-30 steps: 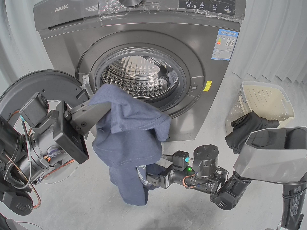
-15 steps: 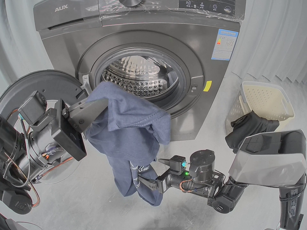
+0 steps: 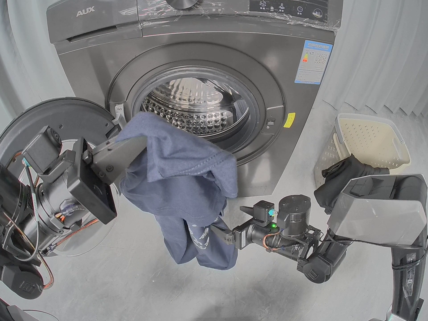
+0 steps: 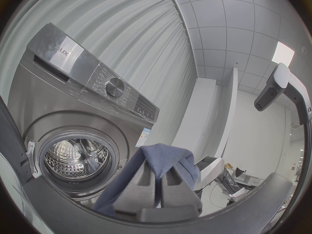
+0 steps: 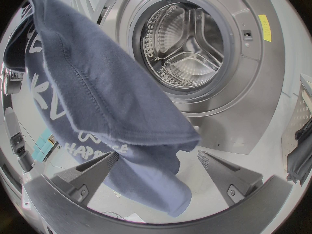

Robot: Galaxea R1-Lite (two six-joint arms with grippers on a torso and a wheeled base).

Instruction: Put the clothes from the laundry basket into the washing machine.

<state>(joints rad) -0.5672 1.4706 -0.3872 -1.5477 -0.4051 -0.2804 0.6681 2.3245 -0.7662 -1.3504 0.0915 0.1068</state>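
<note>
Before drum (image 3: 196,99), shirt (image 3: 178,179) hanging vertically (left gripper (image 4: 159,171))

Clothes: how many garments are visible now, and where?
2. A blue garment hangs from the left gripper in front of the washing machine; a black garment drapes over the rim of the laundry basket. More may lie hidden inside the basket.

The right arm (image 3: 379,210) hides part of the black garment (image 3: 342,177).

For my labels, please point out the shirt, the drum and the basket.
shirt (image 3: 183,179), head view, draped middle.
drum (image 3: 196,99), head view, shiny inner wall.
basket (image 3: 370,139), head view, inner wall.
</note>
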